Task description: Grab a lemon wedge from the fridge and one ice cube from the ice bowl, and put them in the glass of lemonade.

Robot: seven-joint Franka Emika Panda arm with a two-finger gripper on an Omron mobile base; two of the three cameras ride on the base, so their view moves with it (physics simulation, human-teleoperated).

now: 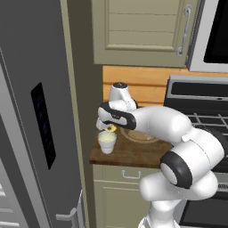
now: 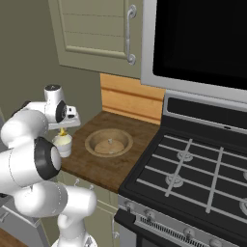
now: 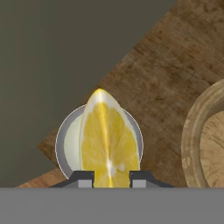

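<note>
Yellow lemon wedge — above glass of lemonade

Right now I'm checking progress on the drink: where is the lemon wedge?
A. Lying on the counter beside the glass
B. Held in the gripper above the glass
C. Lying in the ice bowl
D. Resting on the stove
B: the gripper is shut on the lemon wedge, directly over the glass.

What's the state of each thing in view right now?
gripper: shut on the lemon wedge, above the glass
lemon wedge: held, over the glass's mouth
glass of lemonade: upright on the counter
ice bowl: upright beside the glass
fridge: door closed
upper cabinet: closed
</note>
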